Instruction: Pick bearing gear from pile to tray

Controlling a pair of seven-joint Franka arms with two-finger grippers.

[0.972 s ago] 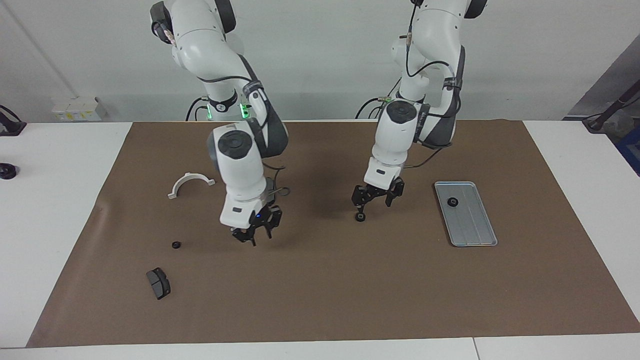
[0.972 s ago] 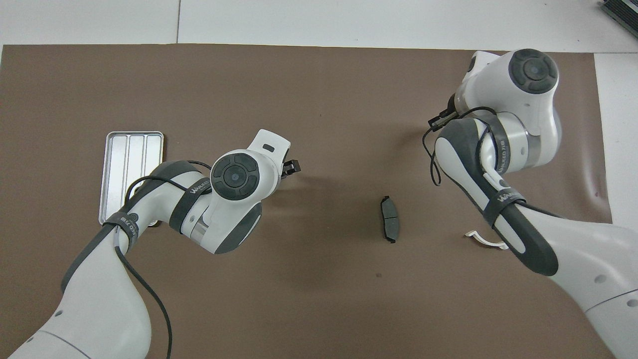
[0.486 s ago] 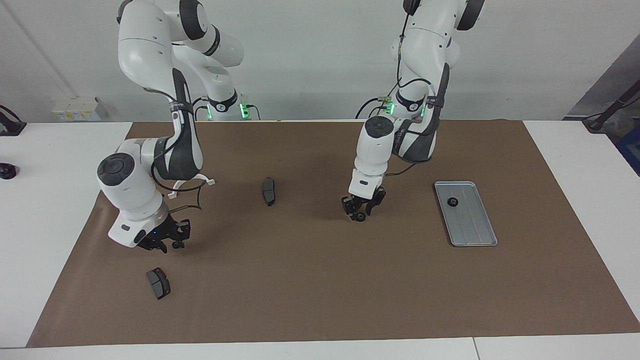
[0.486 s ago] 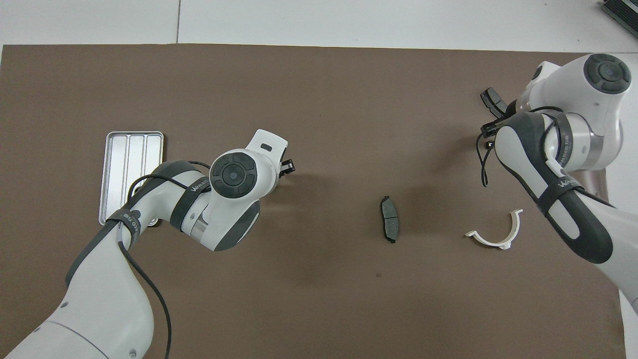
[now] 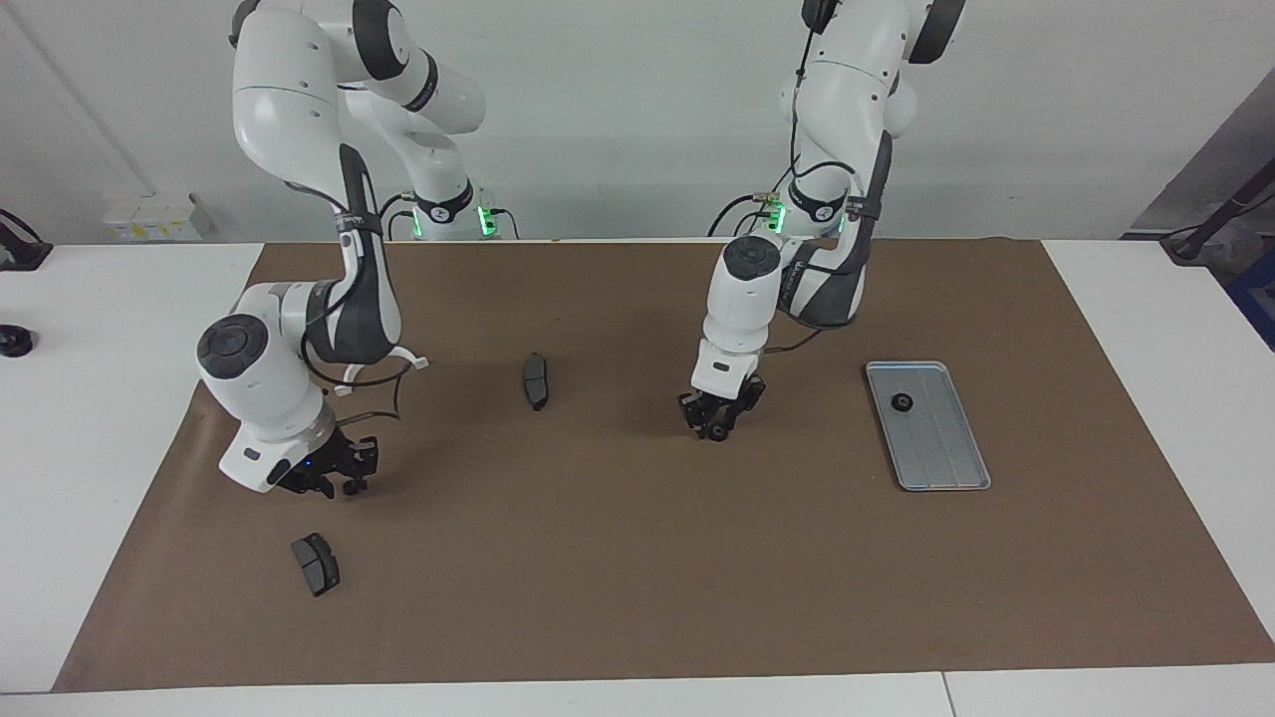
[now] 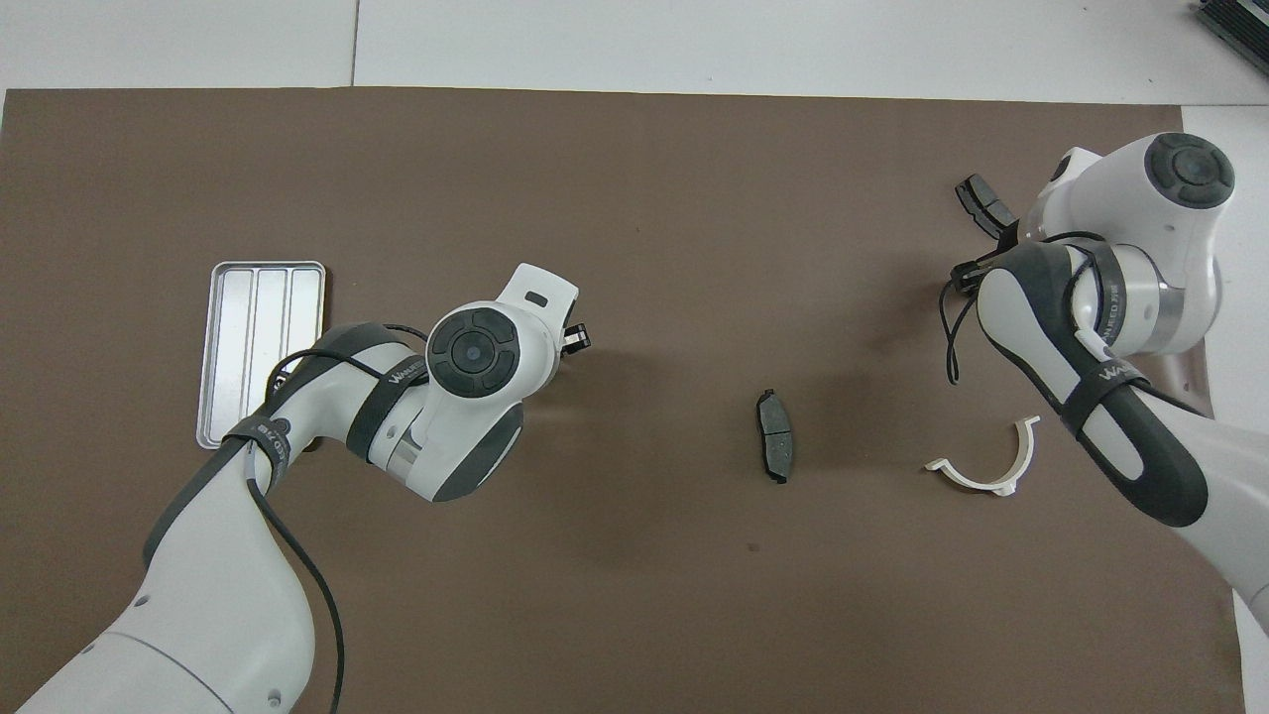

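The left gripper (image 5: 719, 418) is down at the brown mat (image 5: 637, 558) near the table's middle, its fingers drawn in around a small black bearing gear (image 5: 717, 432) that sits on the mat; whether they actually press it, I cannot tell. In the overhead view only the tips of this gripper (image 6: 575, 337) peek out from under the white wrist.

The tray (image 5: 941, 448) lies on the mat toward the left arm's end of the table, at about three o'clock from that gripper in the facing view and well apart from it. A second bearing gear (image 5: 902, 402) already rests in the tray, in the half nearer the robots. From overhead the tray (image 6: 253, 327) shows its lengthwise ridges (the arm's elbow covers its nearer corner).

The right gripper (image 5: 334, 480) hangs low over the mat toward the right arm's end; I cannot tell how its fingers stand. At about six o'clock from it in the facing view lies a dark brake pad (image 5: 316, 564). Another brake pad (image 5: 536, 380) lies between the two arms, and a white half-ring clamp (image 5: 383, 360) sits partly hidden by the right arm's forearm.
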